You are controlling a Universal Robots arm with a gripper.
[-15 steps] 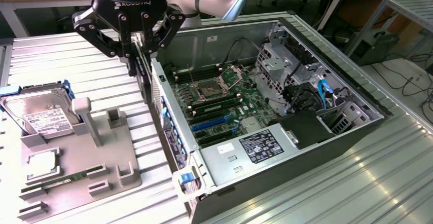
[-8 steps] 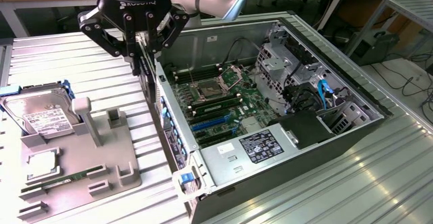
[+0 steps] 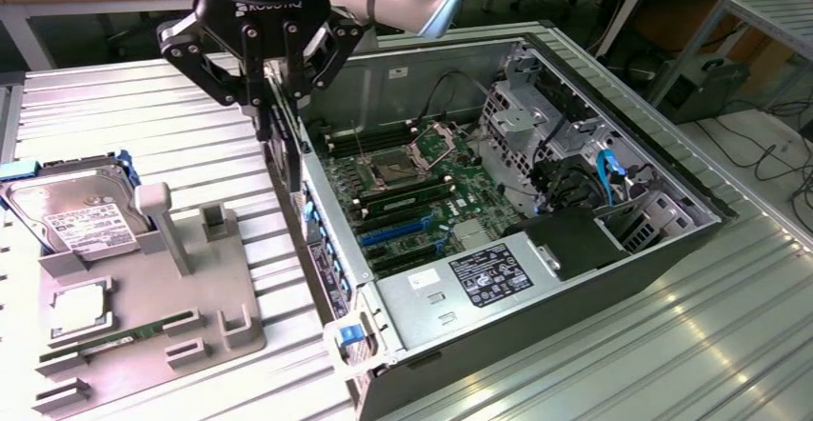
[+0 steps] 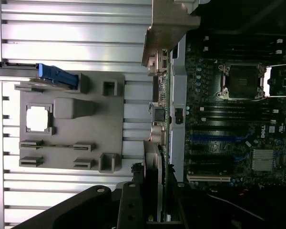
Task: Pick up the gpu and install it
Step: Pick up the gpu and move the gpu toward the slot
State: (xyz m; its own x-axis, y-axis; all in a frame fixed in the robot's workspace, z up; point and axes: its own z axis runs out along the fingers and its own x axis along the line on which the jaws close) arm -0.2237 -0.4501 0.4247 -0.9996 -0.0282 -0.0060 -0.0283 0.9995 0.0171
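Note:
My gripper point(image 3: 277, 95) hangs over the open computer case's point(image 3: 661, 250) wall on the exterior view's left, shut on the gpu point(image 3: 287, 159). The card hangs edge-on below the fingers, a thin dark strip reaching down to the wall's top edge. In the wrist view the gpu point(image 4: 158, 157) runs as a narrow edge from my gripper point(image 4: 155, 210) outward, its silver end bracket point(image 4: 169, 24) at the far end, lined up over the case wall beside the motherboard point(image 4: 238, 119). The blue expansion slots point(image 3: 394, 230) lie inside the case, to the exterior view's right of the card.
A grey parts holder point(image 3: 190, 316) lies on the slatted table at the exterior view's left, carrying a hard drive point(image 3: 76, 210), a processor chip point(image 3: 79, 302) and a memory stick point(image 3: 121, 337). Inside the case sit the power supply point(image 3: 489, 273), drive cage point(image 3: 534, 116) and cables point(image 3: 604, 178).

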